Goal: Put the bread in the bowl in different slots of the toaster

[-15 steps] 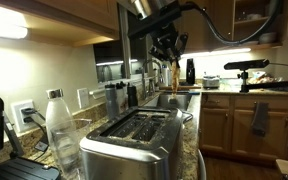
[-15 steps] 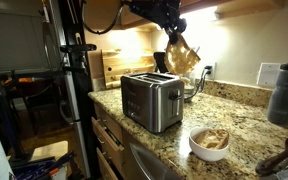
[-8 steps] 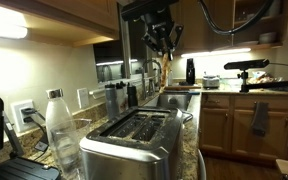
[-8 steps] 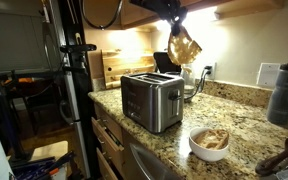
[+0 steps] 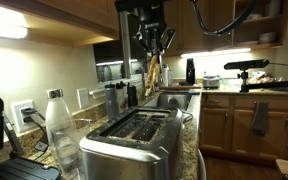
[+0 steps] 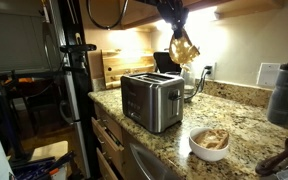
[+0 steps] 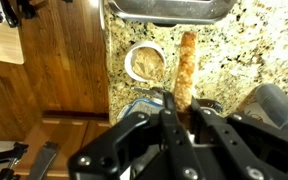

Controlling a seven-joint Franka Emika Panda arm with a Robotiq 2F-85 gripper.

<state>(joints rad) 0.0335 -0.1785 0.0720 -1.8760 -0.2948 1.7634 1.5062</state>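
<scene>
1. High above the counter (image 5: 192,150), in an exterior view: jaws clamped on the top edge of a bread slice (image 5: 154,72), hung upright and seen nearly edge-on, beyond and above the toaster (image 5: 134,140).
2. Foreground of that view: brushed-steel toaster with two long parallel slots on top, slot contents not discernible. Clear bottle (image 5: 60,125) with silver cap just beside it, on the wall side.
3. Over the far end of the counter (image 6: 249,120), in an exterior view with the toaster (image 6: 150,100) seen from its end and side: bread slice (image 6: 184,48) turned broad face to the camera, tan with darker patches, suspended from the shut jaws, up and to the right of the toaster in the picture and clear of it.
4. Near the front edge of the counter in that view: white bowl (image 6: 208,153) holding more pale bread pieces, well apart from the held slice.
5. Wrist view, looking straight down: jaws closed on the near end of the bread slice (image 7: 187,65), shown edge-on and running up the picture over the speckled counter (image 7: 254,45). White bowl (image 7: 130,62) just beside the slice in the picture, close to the counter edge. Wooden floor (image 7: 54,80) beyond that edge.
</scene>
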